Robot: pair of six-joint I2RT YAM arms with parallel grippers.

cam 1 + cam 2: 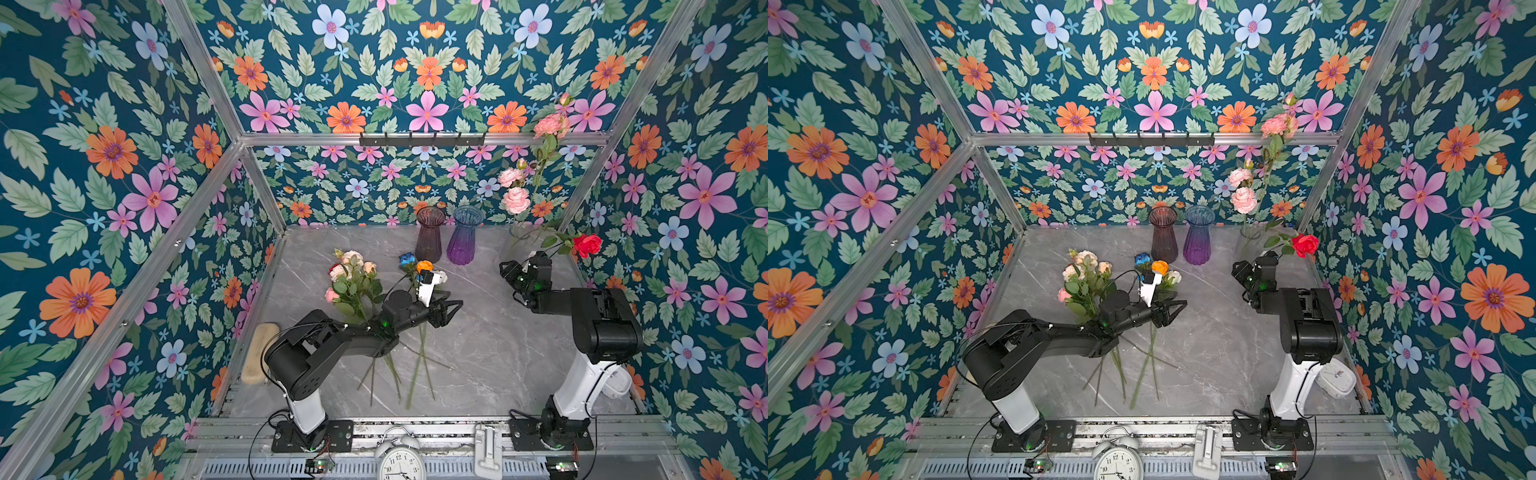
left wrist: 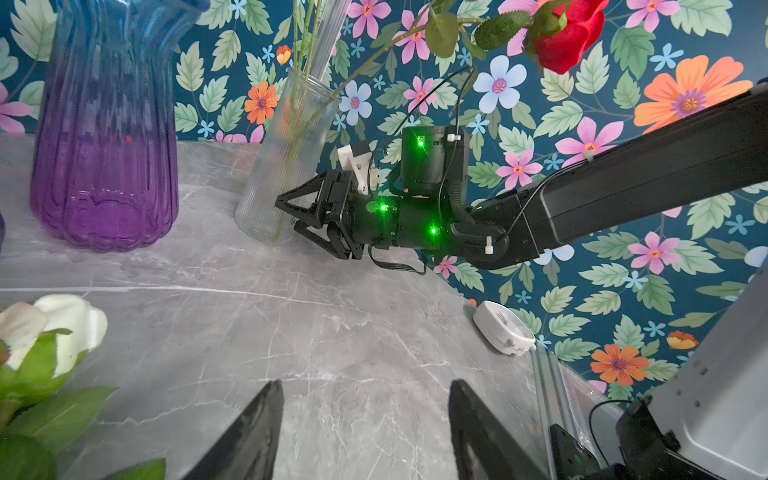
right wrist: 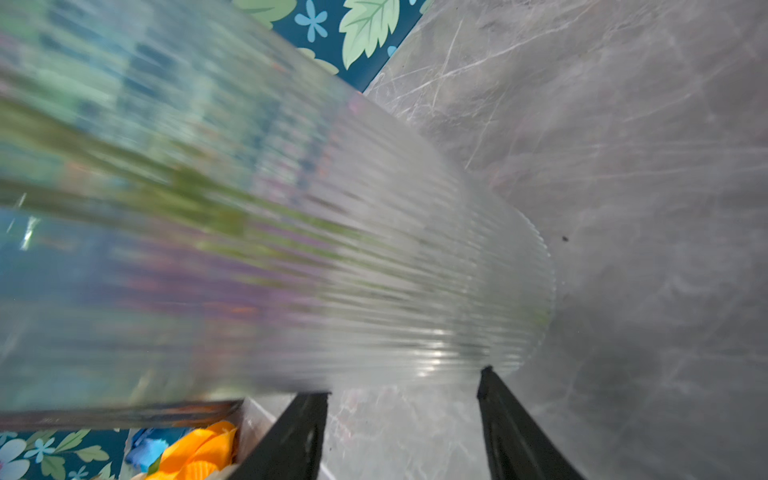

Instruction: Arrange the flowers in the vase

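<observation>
Clear vase (image 2: 286, 158): holds pink blooms (image 1: 516, 200) and red rose (image 1: 587, 244). Right gripper (image 3: 401, 382) at its base, fingers parted, empty, probably steadying it. Left gripper (image 2: 365, 386) well apart, fingers parted, empty.

Two black arms (image 1: 328, 334), white base links (image 1: 309, 409), green indicator lights (image 2: 420, 143), thin black cables (image 2: 397, 267)

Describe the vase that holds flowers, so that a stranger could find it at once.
Go to the far right corner of the grey marble table. There, right of the dark vase and the purple vase, stands a clear ribbed vase holding pink flowers and a red rose. It alone is colourless and filled.
</observation>
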